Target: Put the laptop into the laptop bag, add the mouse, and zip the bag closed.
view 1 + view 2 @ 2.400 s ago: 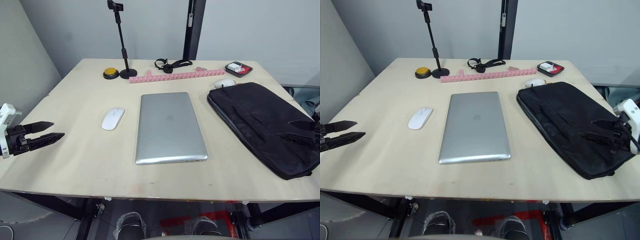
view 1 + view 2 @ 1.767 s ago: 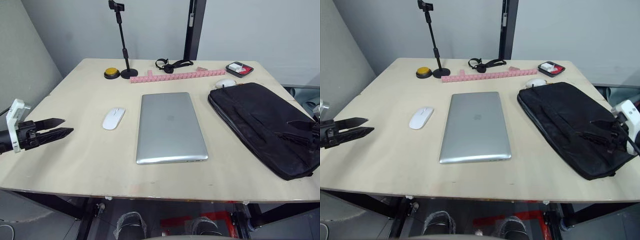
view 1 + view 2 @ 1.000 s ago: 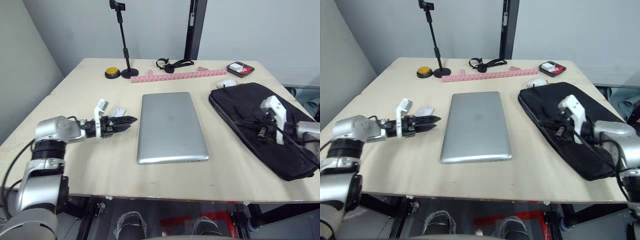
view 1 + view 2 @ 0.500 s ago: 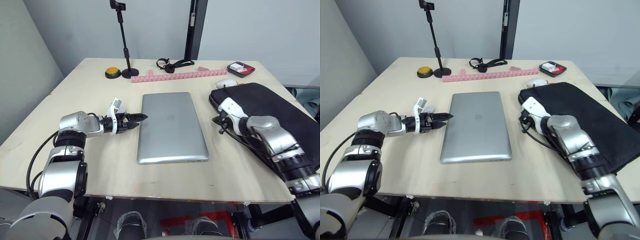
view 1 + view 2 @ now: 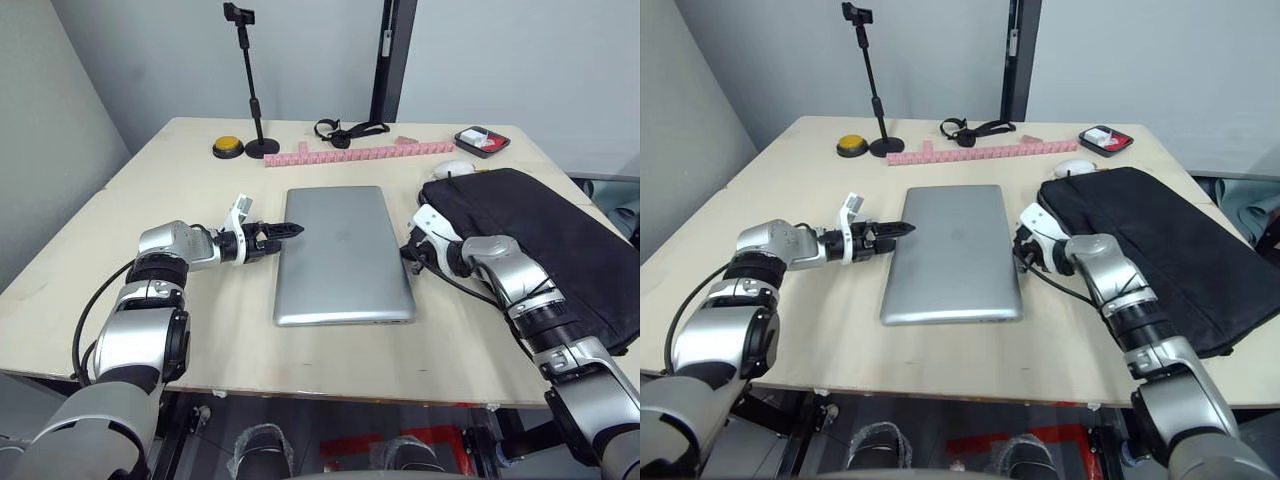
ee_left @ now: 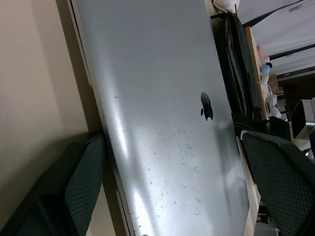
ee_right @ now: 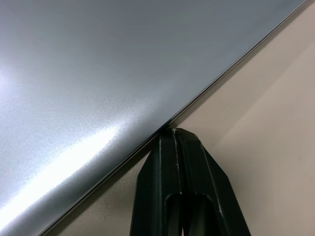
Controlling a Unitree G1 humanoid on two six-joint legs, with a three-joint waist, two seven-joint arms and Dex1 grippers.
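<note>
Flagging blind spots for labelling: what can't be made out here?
- laptop bag: zipper open or shut, too dark and small in the eye views; right end cut off by the left eye view's edge.
- right claw: whether its tip touches the laptop, unclear in the right wrist view.
- small tray at the back: contents too small, eye views.

Two head cameras looked forward and down from above the table's [image 5: 200, 330] near edge, sharing nearly the whole tabletop. Each wrist camera sat very close to the laptop [image 5: 342, 250], one at either long side, looking down at a slant onto its lid.
</note>
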